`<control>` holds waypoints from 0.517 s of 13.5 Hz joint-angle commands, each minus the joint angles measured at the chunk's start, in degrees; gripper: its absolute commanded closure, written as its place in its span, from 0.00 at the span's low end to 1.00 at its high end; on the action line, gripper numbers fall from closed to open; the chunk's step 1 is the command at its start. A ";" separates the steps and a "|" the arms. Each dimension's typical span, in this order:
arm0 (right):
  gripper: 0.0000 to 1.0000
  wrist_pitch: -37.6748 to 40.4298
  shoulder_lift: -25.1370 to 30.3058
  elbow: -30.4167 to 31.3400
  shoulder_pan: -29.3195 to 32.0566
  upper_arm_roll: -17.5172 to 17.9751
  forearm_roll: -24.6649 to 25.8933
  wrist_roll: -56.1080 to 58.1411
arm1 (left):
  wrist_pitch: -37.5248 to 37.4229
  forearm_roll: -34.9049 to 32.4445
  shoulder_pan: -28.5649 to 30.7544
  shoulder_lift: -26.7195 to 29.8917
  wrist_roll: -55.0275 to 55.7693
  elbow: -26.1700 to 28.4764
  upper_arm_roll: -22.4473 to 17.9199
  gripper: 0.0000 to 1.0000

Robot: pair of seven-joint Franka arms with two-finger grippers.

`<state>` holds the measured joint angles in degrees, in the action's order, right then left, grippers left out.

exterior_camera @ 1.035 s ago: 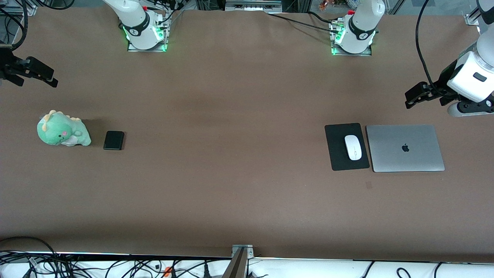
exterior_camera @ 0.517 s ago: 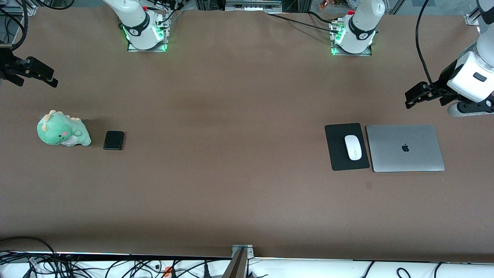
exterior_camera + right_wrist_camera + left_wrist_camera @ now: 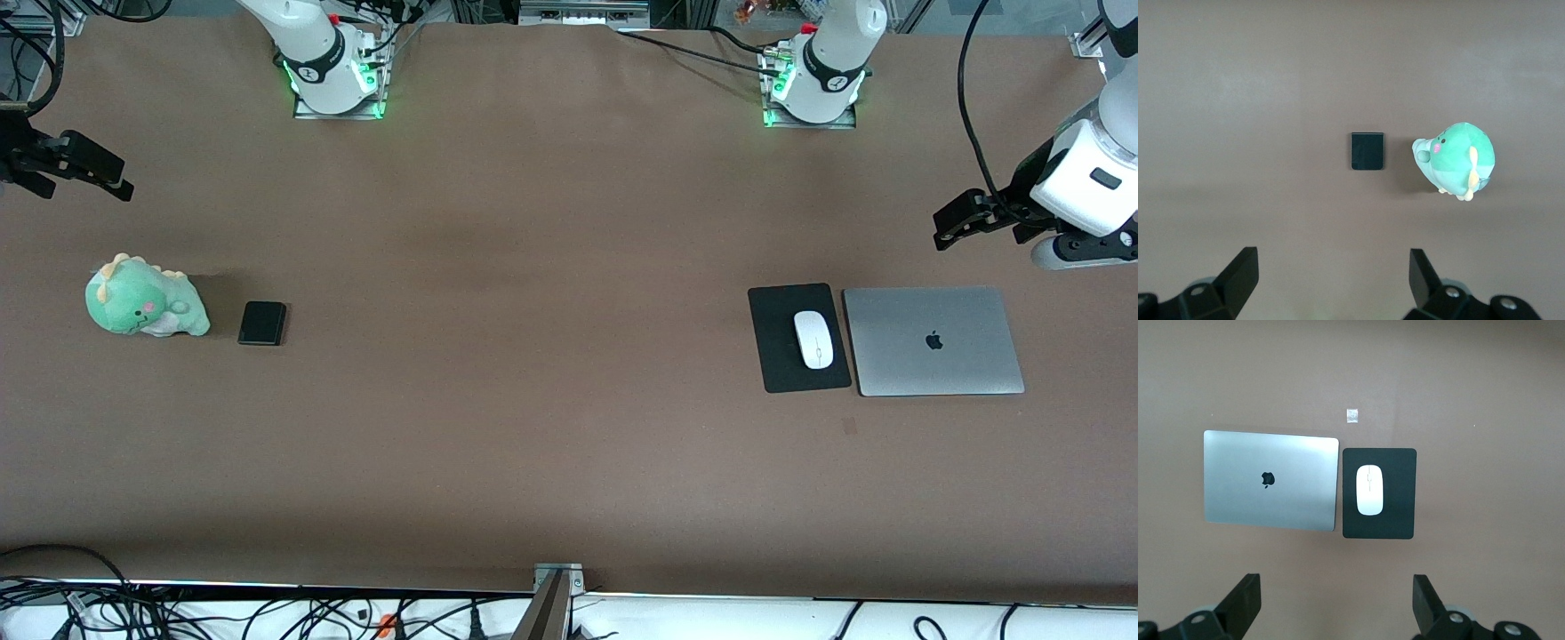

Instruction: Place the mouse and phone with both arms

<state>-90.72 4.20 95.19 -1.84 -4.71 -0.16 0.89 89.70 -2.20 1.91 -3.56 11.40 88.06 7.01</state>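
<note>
The white mouse (image 3: 813,339) lies on a black mat (image 3: 775,351) beside a closed silver laptop (image 3: 932,340), toward the left arm's end of the table; it also shows in the left wrist view (image 3: 1370,489). The black phone (image 3: 262,323) lies on the table beside a green plush dinosaur (image 3: 142,299), toward the right arm's end; it also shows in the right wrist view (image 3: 1367,151). My left gripper (image 3: 960,220) hangs open and empty high over the table's end, above the laptop's area. My right gripper (image 3: 84,169) hangs open and empty high over the other end.
The laptop (image 3: 1270,480) sits just beside the mat's edge. A small pale scrap (image 3: 1351,416) lies on the brown table (image 3: 533,373) nearer to the front camera than the mat. Cables run along the table's front edge (image 3: 267,613).
</note>
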 commanded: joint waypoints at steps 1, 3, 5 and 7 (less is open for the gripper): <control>0.00 0.46 0.37 0.00 0.88 0.93 0.68 -0.62 | -1.11 0.36 -0.16 -0.66 -0.23 -1.58 -0.24 0.00; 0.00 0.46 0.37 0.00 0.88 0.93 0.68 -0.62 | -1.20 0.36 -0.16 -0.66 -0.23 -1.58 -0.15 0.00; 0.00 0.46 0.37 0.00 0.88 0.93 0.68 -0.62 | -1.28 0.36 -0.24 -0.66 -0.15 -1.58 0.03 0.00; 0.00 0.46 0.37 0.00 0.88 0.93 0.68 -0.62 | -1.28 0.45 -0.16 -0.66 -0.15 -1.58 0.03 0.00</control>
